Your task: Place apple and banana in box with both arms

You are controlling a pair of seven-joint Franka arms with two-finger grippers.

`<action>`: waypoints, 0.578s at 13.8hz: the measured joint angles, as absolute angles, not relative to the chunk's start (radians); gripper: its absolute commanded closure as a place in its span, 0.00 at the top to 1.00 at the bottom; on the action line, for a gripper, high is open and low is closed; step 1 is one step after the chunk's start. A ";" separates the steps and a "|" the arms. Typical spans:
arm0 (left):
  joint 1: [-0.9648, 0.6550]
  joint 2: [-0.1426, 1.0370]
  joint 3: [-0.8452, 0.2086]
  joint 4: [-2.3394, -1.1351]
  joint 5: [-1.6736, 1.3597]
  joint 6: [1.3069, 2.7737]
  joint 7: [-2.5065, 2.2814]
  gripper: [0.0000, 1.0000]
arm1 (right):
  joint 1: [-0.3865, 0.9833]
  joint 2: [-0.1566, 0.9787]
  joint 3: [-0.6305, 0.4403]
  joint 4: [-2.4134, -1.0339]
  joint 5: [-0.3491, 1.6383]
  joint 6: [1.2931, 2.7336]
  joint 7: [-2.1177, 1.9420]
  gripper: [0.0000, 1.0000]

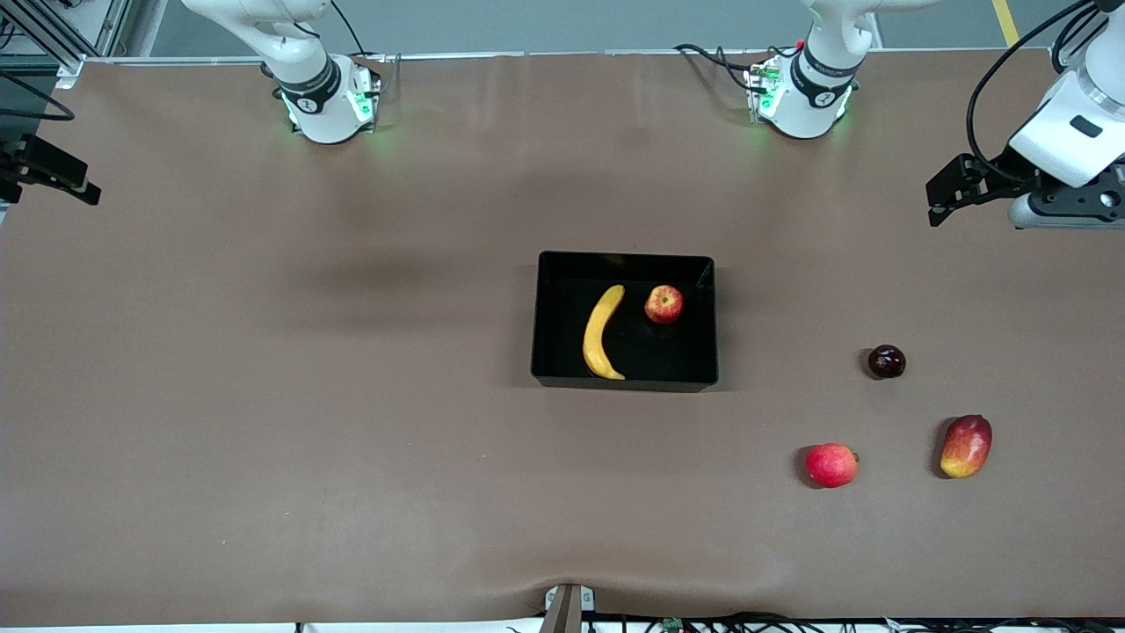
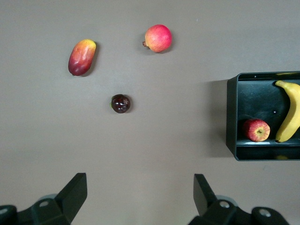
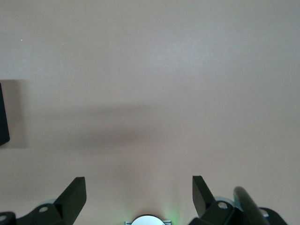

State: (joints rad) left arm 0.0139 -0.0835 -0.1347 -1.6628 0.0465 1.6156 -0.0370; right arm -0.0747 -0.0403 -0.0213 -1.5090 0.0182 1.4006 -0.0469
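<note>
One banana and one apple lie in the single black box at frame centre on the brown tabletop, three other fruits lower right, left pincer and right pincer both released.

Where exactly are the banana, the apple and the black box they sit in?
banana [image 1: 601,334]: front view, middle of its curved yellow body.
apple [image 1: 664,304]: front view, centre of its red top, by the stem dimple.
box [image 1: 624,258]: front view, the black rim on the side toward the robots' bases.

White jointed arms, black cables, green-lit bases, black grippers.
</note>
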 measured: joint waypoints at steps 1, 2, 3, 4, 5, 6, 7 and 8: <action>0.014 -0.084 -0.134 -1.663 0.046 1.616 -0.037 1.00 | -0.075 -0.040 -0.021 -1.509 0.018 1.400 -0.047 1.00; 0.014 -0.084 -0.134 -1.663 0.046 1.616 -0.037 1.00 | -0.075 -0.040 -0.021 -1.509 0.018 1.400 -0.047 1.00; 0.014 -0.084 -0.134 -1.663 0.045 1.616 -0.039 1.00 | -0.075 -0.040 -0.021 -1.509 0.018 1.400 -0.047 1.00; 0.014 -0.084 -0.133 -1.663 0.044 1.616 -0.046 1.00 | -0.075 -0.040 -0.021 -1.509 0.018 1.400 -0.047 1.00; 0.014 -0.084 -0.133 -1.663 0.044 1.616 -0.062 1.00 | -0.075 -0.040 -0.021 -1.509 0.018 1.400 -0.047 1.00; 0.014 -0.084 -0.133 -1.663 0.043 1.616 -0.076 1.00 | -0.075 -0.040 -0.021 -1.509 0.018 1.400 -0.047 1.00; 0.014 -0.084 -0.133 -1.663 0.043 1.616 -0.082 1.00 | -0.075 -0.040 -0.021 -1.509 0.018 1.399 -0.047 1.00; 0.014 -0.084 -0.133 -1.663 0.043 1.616 -0.083 1.00 | -0.075 -0.040 -0.021 -1.509 0.018 1.399 -0.047 1.00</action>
State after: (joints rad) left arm 0.0141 -0.0835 -0.1327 -1.6629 0.0434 1.6156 -0.0833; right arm -0.0746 -0.0403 -0.0206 -1.5090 0.0182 1.3992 -0.0471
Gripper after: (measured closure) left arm 0.000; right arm 0.000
